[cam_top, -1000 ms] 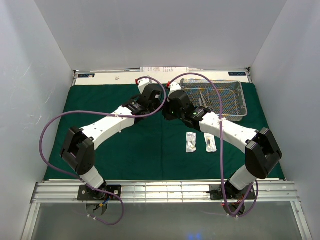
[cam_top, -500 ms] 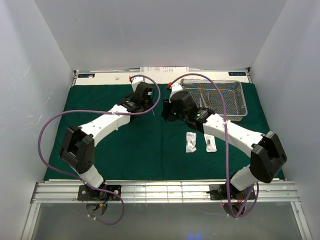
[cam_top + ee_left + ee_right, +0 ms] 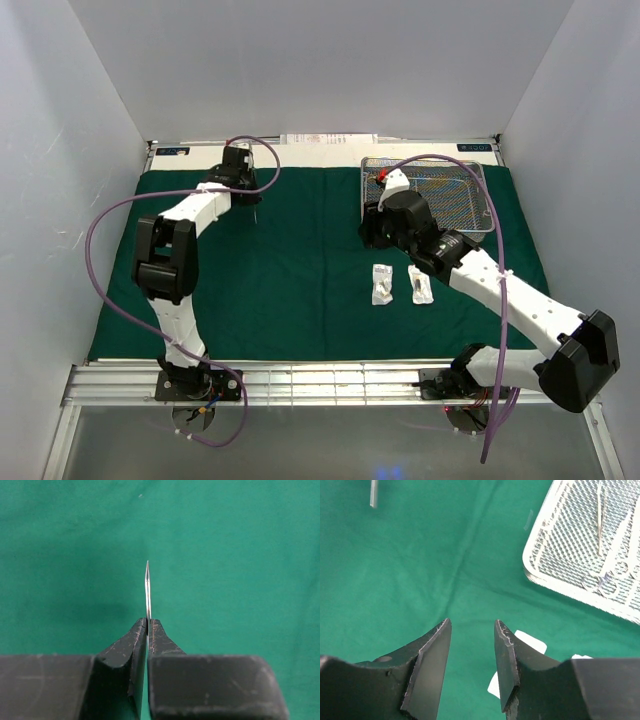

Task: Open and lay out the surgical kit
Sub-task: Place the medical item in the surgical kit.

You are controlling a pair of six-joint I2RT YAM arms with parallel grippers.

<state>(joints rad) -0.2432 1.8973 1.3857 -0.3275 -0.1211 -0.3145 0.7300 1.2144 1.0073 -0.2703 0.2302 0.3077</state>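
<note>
Seen from above, the left arm stretches far back over the green drape (image 3: 300, 290), its left claw (image 3: 245, 195) well apart from the mesh tray (image 3: 478, 232), while two clear packets (image 3: 382, 284) lie near the right claw (image 3: 370, 234). In the left wrist view, the left claw (image 3: 148, 622) is pinching slim forceps (image 3: 148, 590), whose tip points forward over bare drape. In the right wrist view, the right claw (image 3: 472, 630) stands spread and empty above the drape, with the packets just beneath it and the tray, holding scissors (image 3: 605, 575), ahead to its right.

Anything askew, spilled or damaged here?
Nothing stands out. The green drape lies flat; the mesh tray sits at its far right corner with instruments inside, two packets side by side in front of it. The left pincer pinches a slim pointed metal tool above the drape; the right pincer is open, empty.
</note>
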